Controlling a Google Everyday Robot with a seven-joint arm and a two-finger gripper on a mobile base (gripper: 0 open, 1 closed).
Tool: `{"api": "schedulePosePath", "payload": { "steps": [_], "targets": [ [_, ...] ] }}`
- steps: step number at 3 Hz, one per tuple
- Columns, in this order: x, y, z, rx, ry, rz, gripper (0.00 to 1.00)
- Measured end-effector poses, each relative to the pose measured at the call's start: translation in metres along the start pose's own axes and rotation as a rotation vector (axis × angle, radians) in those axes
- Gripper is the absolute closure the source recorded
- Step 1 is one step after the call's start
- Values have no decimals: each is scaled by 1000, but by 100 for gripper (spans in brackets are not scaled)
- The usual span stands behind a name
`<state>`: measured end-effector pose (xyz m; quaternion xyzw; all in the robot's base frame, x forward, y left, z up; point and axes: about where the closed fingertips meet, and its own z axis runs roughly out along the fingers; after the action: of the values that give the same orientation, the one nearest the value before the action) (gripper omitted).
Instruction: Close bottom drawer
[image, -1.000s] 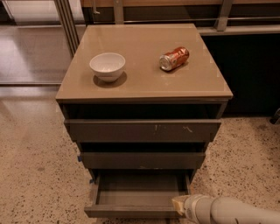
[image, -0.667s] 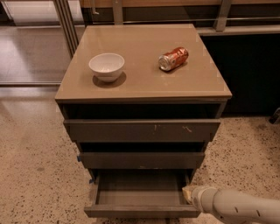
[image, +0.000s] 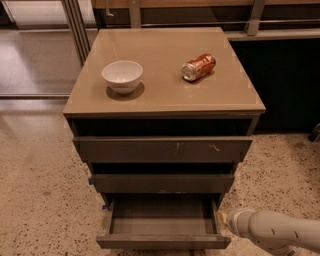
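A: What sits on the tabletop (image: 165, 97)?

B: A round white bowl (image: 122, 75) on the left, upright and glossy. Well apart from it on the right, an orange metal can (image: 198, 67) lies on its side. The top itself is a smooth tan slab with a slight sheen.

A: And the bottom drawer (image: 162, 242)?

B: It is pulled out towards the camera, farther than the two above it. It is the narrowest of the three, with a plain flat dark front and a shallow grey box showing behind it.

A: The others?

B: The top drawer (image: 162, 149) is the widest and has white scratches on its front. The middle drawer (image: 162, 183) is a step narrower. Both stand slightly out, and none has a handle.

A: Where is the gripper (image: 223, 218)?

B: Low on the right, just beside the open drawer's right side, at the end of a smooth, rounded, off-white arm (image: 280, 231) that comes in from the lower right corner. Only its pale tip shows; the jaws are closed, but I cannot tell whether they touch the drawer.

A: Anything in front of the drawer?

B: Only speckled terrazzo floor (image: 40, 190) on either side of the cabinet. A dark panel (image: 290, 85) stands behind on the right.
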<state>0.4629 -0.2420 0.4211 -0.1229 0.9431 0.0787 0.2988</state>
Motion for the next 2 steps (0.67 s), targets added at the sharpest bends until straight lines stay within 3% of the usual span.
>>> {"api": "schedulePosePath", "payload": {
  "steps": [1,2],
  "targets": [
    [7,0,2,-1,0,35,100],
    [29,6,20,-66,38,150,100]
  ]
}}
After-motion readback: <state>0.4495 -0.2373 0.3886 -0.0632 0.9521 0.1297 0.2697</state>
